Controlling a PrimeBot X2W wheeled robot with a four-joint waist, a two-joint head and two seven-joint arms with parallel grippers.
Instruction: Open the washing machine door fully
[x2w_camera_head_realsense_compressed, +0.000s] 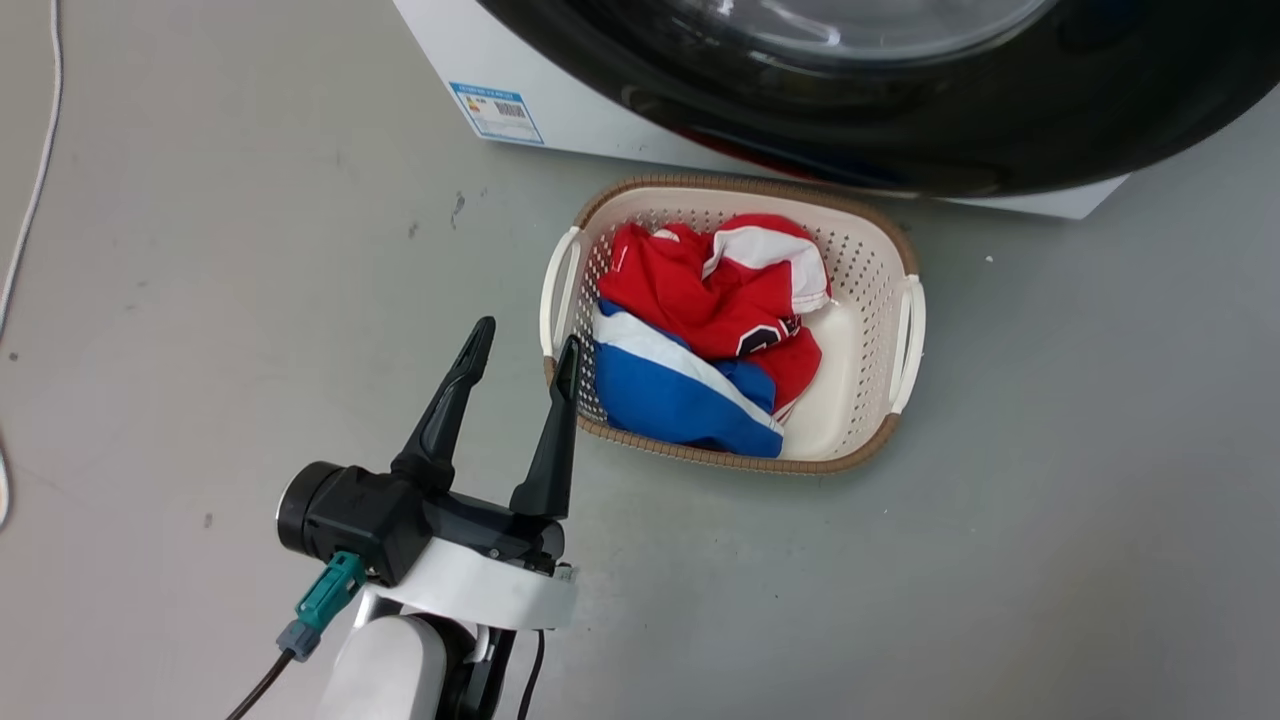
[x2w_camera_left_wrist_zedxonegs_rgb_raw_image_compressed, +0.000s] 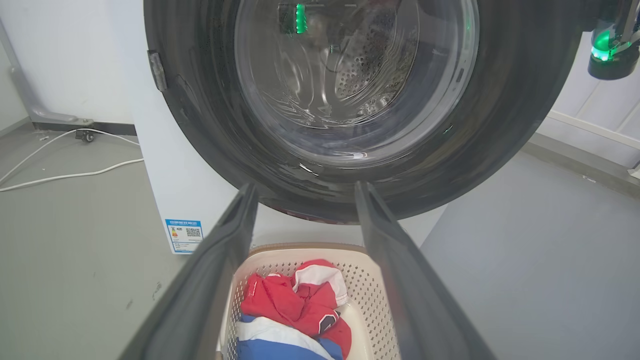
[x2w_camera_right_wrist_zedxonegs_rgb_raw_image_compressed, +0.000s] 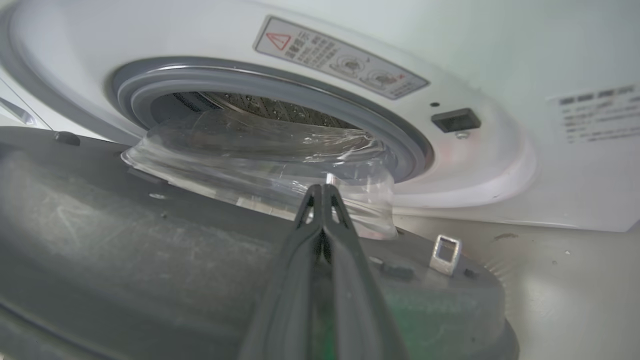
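Jaws on the right gripper (x2w_camera_right_wrist_zedxonegs_rgb_raw_image_compressed: 322, 192) are pinched together on nothing, so it's probably working as a poker rather than a clamp. It's on the inner side of the door (x2w_camera_right_wrist_zedxonegs_rgb_raw_image_compressed: 125, 240), lying over the matte rim with its tip up by the glass bowl (x2w_camera_right_wrist_zedxonegs_rgb_raw_image_compressed: 250, 160). Can't tell if it's actually touching. Makes sense though: a shove from behind the door swings it out, no grip needed. The door is only part open, with the bowl close to the drum opening (x2w_camera_right_wrist_zedxonegs_rgb_raw_image_compressed: 260, 105) of the machine (x2w_camera_right_wrist_zedxonegs_rgb_raw_image_compressed: 500, 165), so there's plenty of swing to go. The left gripper (x2w_camera_head_realsense_compressed: 527, 338) has its jaws spread wide and empty, out in front of the door and lower than it, beside the basket (x2w_camera_head_realsense_compressed: 905, 330). Probably parked there to keep clear.
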